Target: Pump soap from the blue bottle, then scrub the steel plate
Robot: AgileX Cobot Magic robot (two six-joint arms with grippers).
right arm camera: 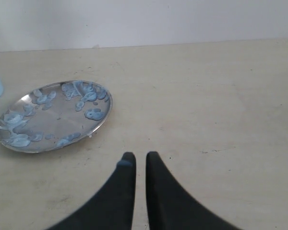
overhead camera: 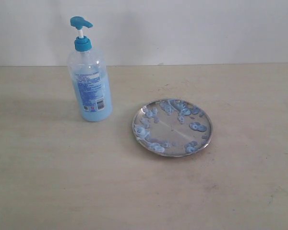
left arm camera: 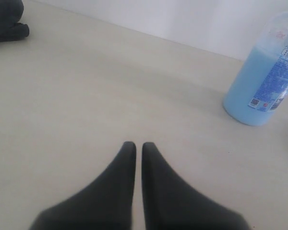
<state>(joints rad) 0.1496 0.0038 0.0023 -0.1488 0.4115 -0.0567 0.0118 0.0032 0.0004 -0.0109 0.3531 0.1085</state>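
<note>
In the exterior view we see the blue bottle upright on the pale table, near the steel plate but not touching it. The soap lies on the plate in blobs, so we judge that pumping is done and scrubbing is left (no sponge shows anywhere). A plain white wall stands behind.

In the left wrist view the left gripper hovers near the bottle, jaws almost together, holding nothing.

In the right wrist view the right gripper is near the plate, equally nearly closed and empty.
</note>
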